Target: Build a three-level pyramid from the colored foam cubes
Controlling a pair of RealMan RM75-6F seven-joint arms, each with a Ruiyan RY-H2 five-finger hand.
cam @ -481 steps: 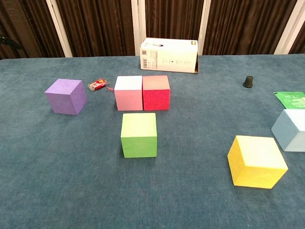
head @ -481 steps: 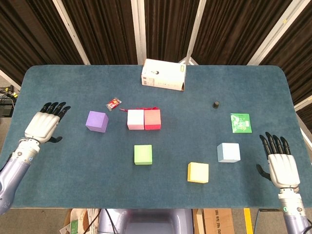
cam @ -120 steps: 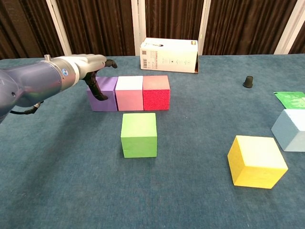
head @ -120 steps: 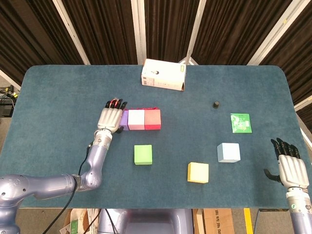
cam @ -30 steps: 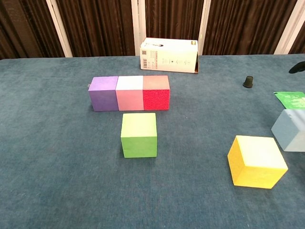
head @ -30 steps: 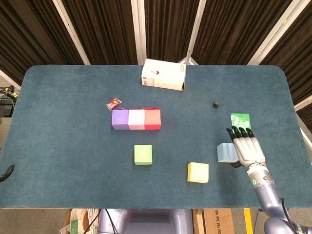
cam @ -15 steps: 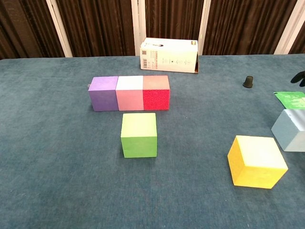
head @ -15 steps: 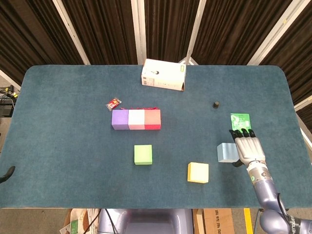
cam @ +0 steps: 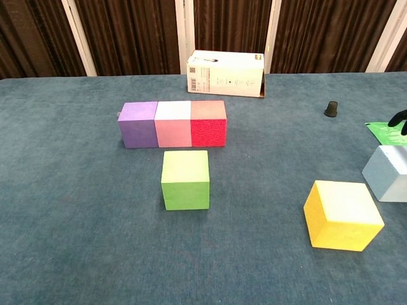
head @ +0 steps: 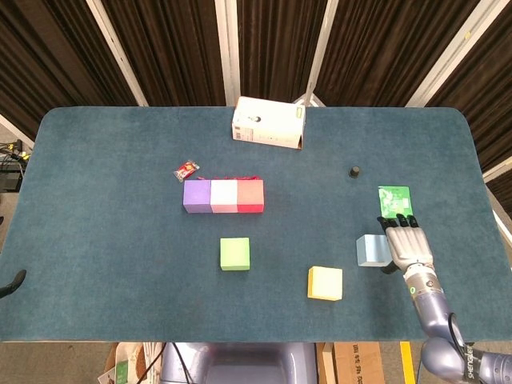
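A purple cube (head: pixel 196 197), a pink cube (head: pixel 224 196) and a red cube (head: pixel 250 196) stand touching in a row at mid-table. In front of them are a green cube (head: pixel 234 254), a yellow cube (head: pixel 325 283) and a light blue cube (head: pixel 372 250). My right hand (head: pixel 408 244) lies just right of the light blue cube, fingers straight and apart, holding nothing. The chest view shows only its dark fingertips (cam: pixel 399 118) above the light blue cube (cam: pixel 386 173). Of my left hand only a dark tip (head: pixel 10 282) shows at the left edge.
A white cardboard box (head: pixel 268 122) lies at the back of the table. A small black object (head: pixel 354 171) and a green packet (head: pixel 394 200) sit beyond my right hand. A red wrapper (head: pixel 186 170) lies behind the purple cube.
My right hand has sunk lower beside the light blue cube; its fingertips dropped in the chest view. The purple cube has moved from apart at the left to touch the pink cube; the other cubes have not moved.
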